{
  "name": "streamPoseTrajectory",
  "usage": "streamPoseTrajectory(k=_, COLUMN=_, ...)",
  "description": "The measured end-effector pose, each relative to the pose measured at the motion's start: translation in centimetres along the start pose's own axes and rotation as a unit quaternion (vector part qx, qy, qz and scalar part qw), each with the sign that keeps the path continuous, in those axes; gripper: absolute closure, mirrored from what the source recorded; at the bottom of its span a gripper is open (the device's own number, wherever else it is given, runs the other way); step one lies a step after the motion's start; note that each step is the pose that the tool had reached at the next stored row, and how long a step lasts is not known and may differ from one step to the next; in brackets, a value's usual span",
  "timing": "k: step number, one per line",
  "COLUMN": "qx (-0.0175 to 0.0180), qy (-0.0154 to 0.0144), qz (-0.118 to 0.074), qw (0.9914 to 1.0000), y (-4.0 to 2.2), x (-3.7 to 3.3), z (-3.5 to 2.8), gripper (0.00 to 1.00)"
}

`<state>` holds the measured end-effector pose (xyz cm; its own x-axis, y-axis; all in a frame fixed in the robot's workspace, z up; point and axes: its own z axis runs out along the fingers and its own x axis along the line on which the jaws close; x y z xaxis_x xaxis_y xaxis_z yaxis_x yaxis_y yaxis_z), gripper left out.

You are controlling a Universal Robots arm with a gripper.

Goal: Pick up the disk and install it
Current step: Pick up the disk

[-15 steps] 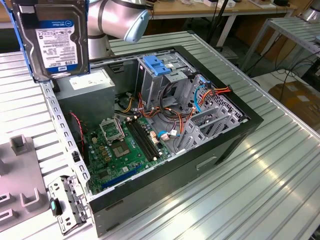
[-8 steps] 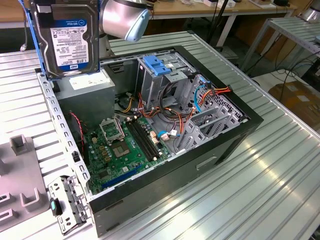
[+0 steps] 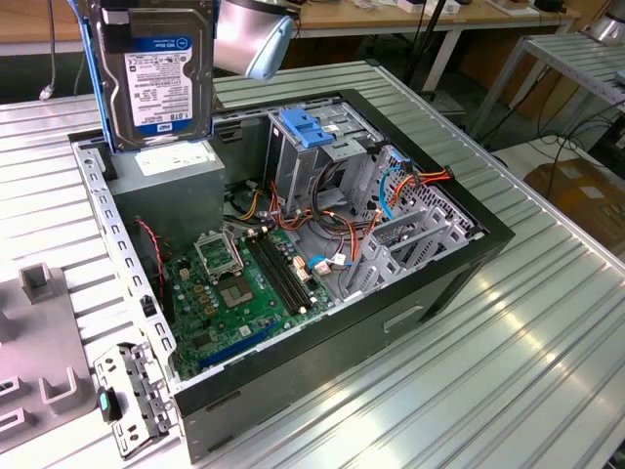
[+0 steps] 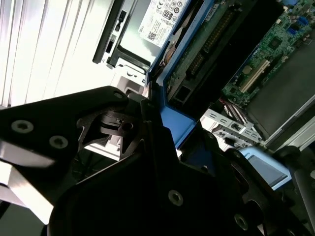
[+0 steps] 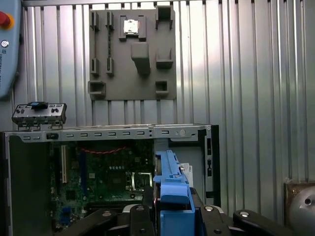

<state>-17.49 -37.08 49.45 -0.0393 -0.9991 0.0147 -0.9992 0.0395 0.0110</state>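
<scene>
Claw (image 5: 172, 215) grips disk (image 3: 161, 73); ribbed metal table (image 3: 532, 376) beneath case (image 3: 430, 298).

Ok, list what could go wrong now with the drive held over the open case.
The hand grips the dark metal disk with white and blue label by its blue plastic bracket; it might slip or tilt.
It hangs above the open black computer case; a drop could hit the green motherboard.
Loose orange cables beside the grey metal drive cage could snag it.
</scene>
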Motion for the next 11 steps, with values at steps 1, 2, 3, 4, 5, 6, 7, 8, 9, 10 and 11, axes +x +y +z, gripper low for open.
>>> streamPoseTrajectory(k=1, qx=-0.0001, qy=0.0001, qz=0.000, qw=1.00000, y=-0.11, x=0.12, z=0.01, gripper=0.63)
streamPoseTrajectory(k=2, qx=-0.0001, qy=0.0001, qz=0.001, qw=1.00000, y=-0.17, x=0.26, z=0.02, gripper=0.63)
streamPoseTrajectory(k=3, qx=0.0000, qy=0.0001, qz=0.001, qw=1.00000, y=-0.22, x=0.39, z=0.04, gripper=0.63)
streamPoseTrajectory(k=4, qx=-0.0001, qy=0.0001, qz=0.001, qw=1.00000, y=-0.31, x=0.57, z=0.06, gripper=0.63)
streamPoseTrajectory(k=5, qx=-0.0001, qy=0.0001, qz=0.002, qw=1.00000, y=-0.37, x=0.67, z=0.07, gripper=0.63)
streamPoseTrajectory(k=6, qx=-0.0001, qy=0.0001, qz=0.002, qw=1.00000, y=-0.44, x=0.78, z=0.09, gripper=0.63)
streamPoseTrajectory(k=7, qx=-0.0001, qy=0.0000, qz=0.002, qw=1.00000, y=-0.52, x=0.89, z=0.10, gripper=0.63)
streamPoseTrajectory(k=8, qx=-0.0001, qy=0.0000, qz=0.002, qw=1.00000, y=-0.60, x=0.98, z=0.11, gripper=0.63)
streamPoseTrajectory(k=9, qx=0.0000, qy=0.0000, qz=0.002, qw=1.00000, y=-0.70, x=1.07, z=0.13, gripper=0.63)
streamPoseTrajectory(k=10, qx=0.0000, qy=0.0000, qz=0.003, qw=1.00000, y=-0.82, x=1.14, z=0.14, gripper=0.63)
streamPoseTrajectory(k=11, qx=-0.0001, qy=0.0001, qz=0.003, qw=1.00000, y=-0.96, x=1.17, z=0.14, gripper=0.63)
